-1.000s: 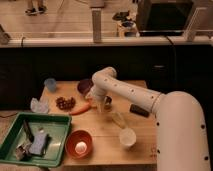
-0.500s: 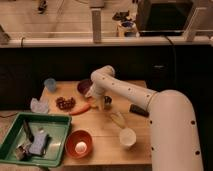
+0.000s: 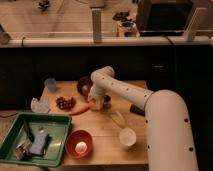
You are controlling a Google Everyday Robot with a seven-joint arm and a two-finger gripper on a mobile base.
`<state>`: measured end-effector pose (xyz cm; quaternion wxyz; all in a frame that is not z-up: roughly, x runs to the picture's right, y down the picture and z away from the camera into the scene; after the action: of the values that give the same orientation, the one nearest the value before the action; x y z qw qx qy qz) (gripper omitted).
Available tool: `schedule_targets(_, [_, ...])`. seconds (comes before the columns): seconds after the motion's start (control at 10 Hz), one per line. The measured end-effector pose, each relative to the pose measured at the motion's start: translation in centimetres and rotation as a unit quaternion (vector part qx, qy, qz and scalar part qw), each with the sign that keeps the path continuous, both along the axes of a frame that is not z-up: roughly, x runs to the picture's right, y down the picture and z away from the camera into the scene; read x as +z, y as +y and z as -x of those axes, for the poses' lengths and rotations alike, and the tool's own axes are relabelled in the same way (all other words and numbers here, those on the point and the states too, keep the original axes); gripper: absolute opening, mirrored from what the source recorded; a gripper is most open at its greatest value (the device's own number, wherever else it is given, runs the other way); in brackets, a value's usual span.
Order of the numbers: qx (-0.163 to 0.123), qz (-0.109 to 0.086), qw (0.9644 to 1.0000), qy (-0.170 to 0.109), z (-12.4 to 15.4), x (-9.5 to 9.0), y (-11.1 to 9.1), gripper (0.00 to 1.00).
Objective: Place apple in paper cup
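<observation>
My gripper (image 3: 97, 101) hangs low over the table's middle, at the thick end of the long orange carrot (image 3: 79, 109). A small orange-red patch (image 3: 91, 103) shows right at the gripper; I cannot tell whether it is the apple or the carrot's end. The white paper cup (image 3: 127, 136) stands upright near the table's front edge, well to the right of and nearer than the gripper, and looks empty.
A dark red grape cluster (image 3: 65, 103) lies left of the carrot. A dark bowl (image 3: 84, 85) and a blue cup (image 3: 50, 84) stand at the back. An orange bowl (image 3: 80, 144) and a green tray (image 3: 57, 125) are at the front left. A black object (image 3: 136, 109) lies to the right.
The arm's upper link has shifted slightly. The gripper stays low by the carrot's thick end. The cup, orange bowl and tray have not moved.
</observation>
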<state>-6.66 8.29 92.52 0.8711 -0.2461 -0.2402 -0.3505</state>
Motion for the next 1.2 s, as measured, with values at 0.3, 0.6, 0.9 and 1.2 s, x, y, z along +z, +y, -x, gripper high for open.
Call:
schedule_targets(0.3, [0.001, 0.004, 1.0, -0.003, 0.1, 0.2, 0.4, 0.32])
schedule_targets(0.6, [-0.001, 0.007, 1.0, -0.001, -0.1, 0.1, 0.6, 0.21])
schedule_targets(0.9, [-0.01, 0.012, 0.9999, -0.006, -0.2, -0.9, 0.7, 0.08])
schedule_targets(1.2, [-0.022, 0.014, 0.9995, -0.018, -0.2, -3.6, -0.1, 0.11])
